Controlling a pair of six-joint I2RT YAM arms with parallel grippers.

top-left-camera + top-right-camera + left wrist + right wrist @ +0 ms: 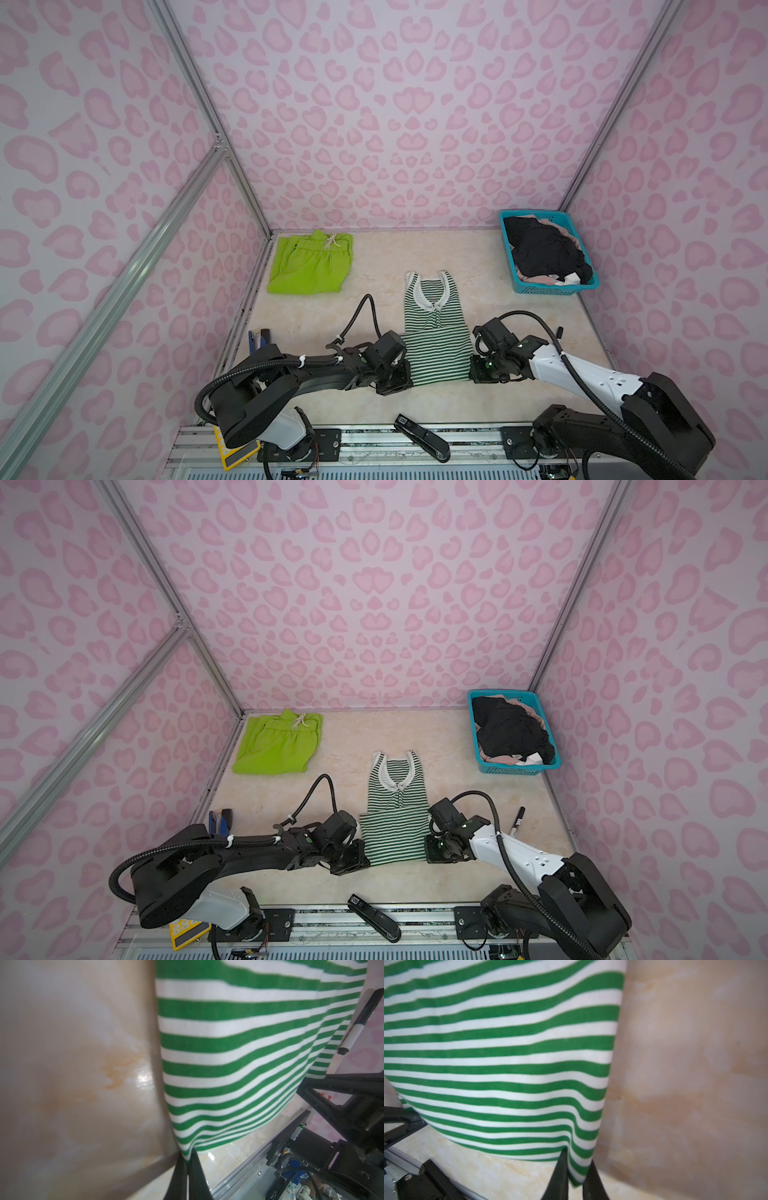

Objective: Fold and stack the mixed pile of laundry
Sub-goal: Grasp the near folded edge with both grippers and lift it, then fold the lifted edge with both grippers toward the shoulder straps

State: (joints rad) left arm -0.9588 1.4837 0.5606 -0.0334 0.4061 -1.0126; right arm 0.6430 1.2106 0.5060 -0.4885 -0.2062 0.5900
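We found the green-and-white striped top [436, 332] flat on the central tabletop [374, 270]. We judged it soft and light. The left gripper [188, 1169] and right gripper [576, 1180] each pinched a near hem corner.

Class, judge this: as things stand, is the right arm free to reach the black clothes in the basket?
Probably not yet: the right gripper is shut on the striped top's corner. Only a pen lies toward the basket.
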